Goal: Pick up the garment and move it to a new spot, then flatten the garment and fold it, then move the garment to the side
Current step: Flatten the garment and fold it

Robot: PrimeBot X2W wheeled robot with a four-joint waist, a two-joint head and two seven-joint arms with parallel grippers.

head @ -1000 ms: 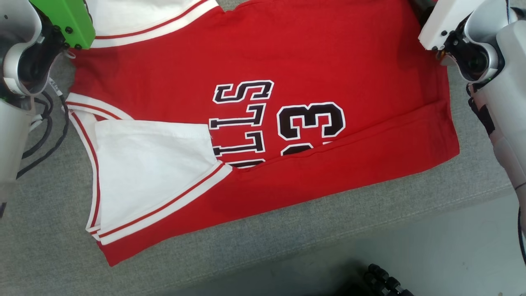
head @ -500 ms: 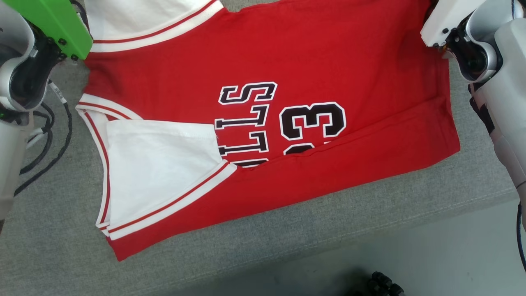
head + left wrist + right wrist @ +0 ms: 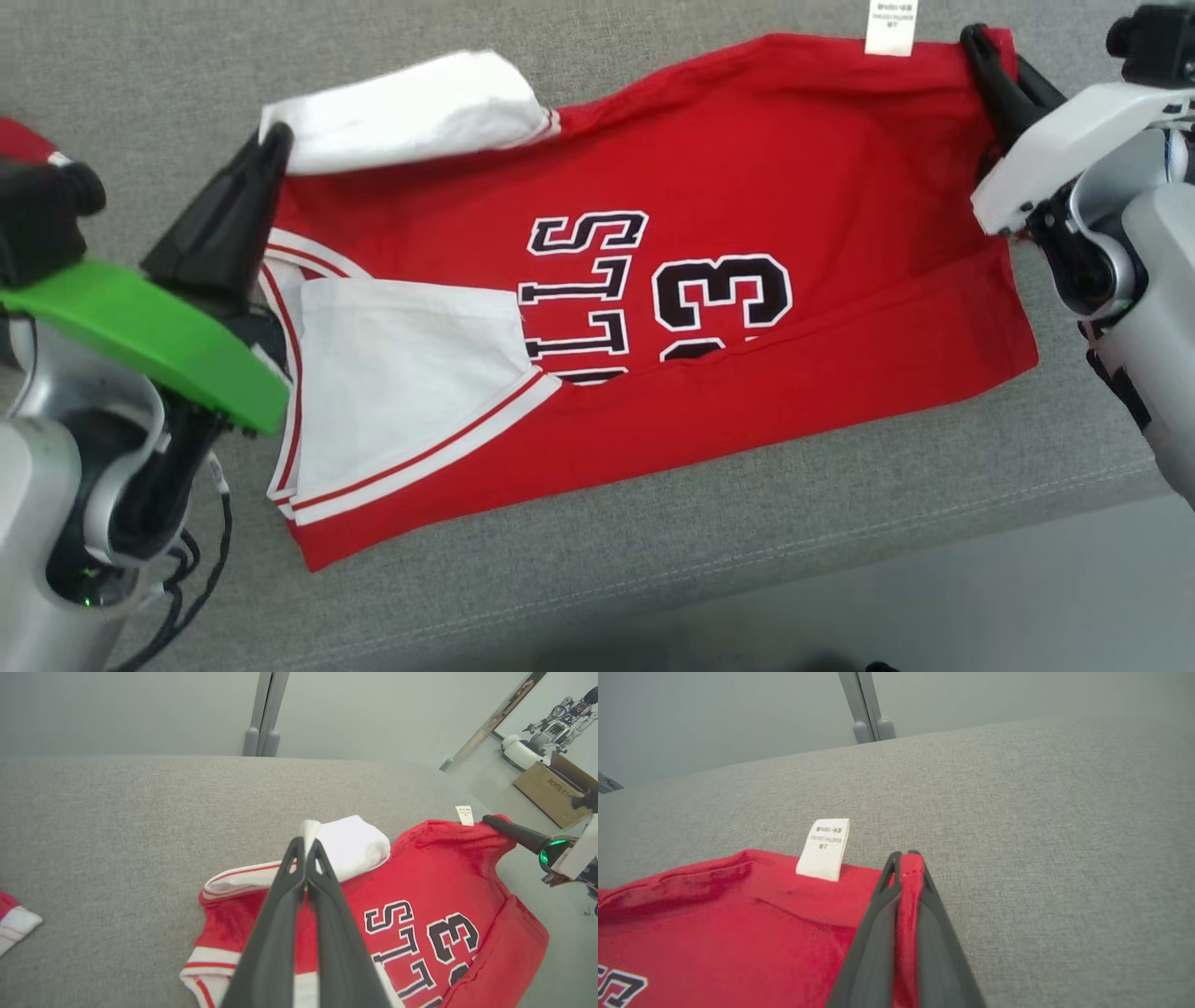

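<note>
We've got both jaws pinched shut on the jersey [image 3: 747,168] corners, edge opposite them's folded in, more folding to go.

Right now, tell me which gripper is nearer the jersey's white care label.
Right. The right gripper pinches the red hem corner just beside the care label; the left gripper clamps the white sleeve at the jersey's opposite end.

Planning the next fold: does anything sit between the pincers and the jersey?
Nothing visible does. The left pincer is shut on the white edge of the jersey, the right pincer on its red corner by the label.
</note>
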